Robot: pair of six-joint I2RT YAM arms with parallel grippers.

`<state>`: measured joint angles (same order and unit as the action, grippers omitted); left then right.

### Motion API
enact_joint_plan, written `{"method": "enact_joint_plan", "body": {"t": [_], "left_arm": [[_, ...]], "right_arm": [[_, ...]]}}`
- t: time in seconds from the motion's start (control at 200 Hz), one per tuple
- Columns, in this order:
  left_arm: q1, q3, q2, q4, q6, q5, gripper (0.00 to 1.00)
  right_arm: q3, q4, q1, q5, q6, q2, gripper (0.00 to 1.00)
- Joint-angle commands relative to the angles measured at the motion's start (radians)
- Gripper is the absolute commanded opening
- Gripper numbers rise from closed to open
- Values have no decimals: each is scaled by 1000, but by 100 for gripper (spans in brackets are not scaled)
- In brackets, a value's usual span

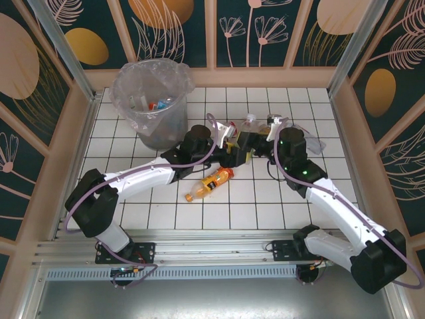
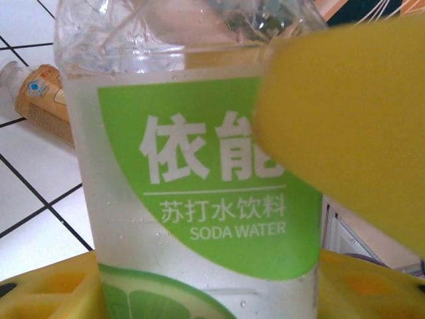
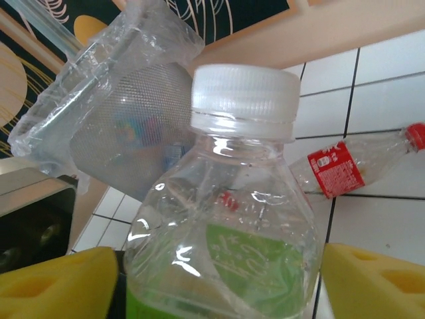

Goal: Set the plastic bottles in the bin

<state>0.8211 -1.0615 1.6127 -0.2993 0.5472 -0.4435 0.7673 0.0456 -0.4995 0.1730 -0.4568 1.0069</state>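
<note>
A clear plastic bottle with a green "soda water" label (image 2: 199, 186) and a white cap (image 3: 244, 96) is held above the tiles at mid table (image 1: 249, 125). My left gripper (image 2: 209, 286) comes from the left (image 1: 234, 145), and its yellow pads press the bottle's sides. My right gripper (image 3: 219, 286) stands around the same bottle from the right (image 1: 264, 136), with thin gaps between its pads and the bottle. The grey bin (image 1: 151, 100) with its clear bag stands at the far left and holds a few bottles.
An orange-drink bottle (image 1: 209, 184) lies on the tiles below the grippers. A red-label bottle (image 3: 339, 169) lies flat beyond the held one. A brown-label bottle (image 2: 43, 93) lies to the right. A clear bottle (image 1: 312, 141) lies right of my right arm. Wooden walls ring the table.
</note>
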Motion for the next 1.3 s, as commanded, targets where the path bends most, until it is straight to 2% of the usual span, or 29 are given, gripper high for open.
{"method": "enact_joint_plan", "body": {"t": [0.0,0.085,0.29,0.515,0.711,0.916,1.116,1.296], "left_arm": [[3,-43,-34,40,-6,18,61],[0,-49,-47,92,-24,57,60],[-38,-63,-86,171,-31,69,60],[-101,-142,-134,308,-82,84,60],[-152,-308,-135,503,-155,147,61],[-219,-507,-114,662,-235,243,62],[-310,-707,-50,799,-316,327,62],[-396,-821,22,910,-396,408,62]], "right_arm": [[-9,1,-7,-23,26,-47,91],[7,-22,-8,-19,42,-76,99],[40,-107,-7,-43,116,-176,99],[-3,-148,-7,17,250,-308,99],[-60,-173,-7,117,345,-429,99],[-102,-181,-7,127,369,-529,99],[-105,-192,-7,120,385,-547,99],[-109,-194,-7,116,389,-548,99]]}}
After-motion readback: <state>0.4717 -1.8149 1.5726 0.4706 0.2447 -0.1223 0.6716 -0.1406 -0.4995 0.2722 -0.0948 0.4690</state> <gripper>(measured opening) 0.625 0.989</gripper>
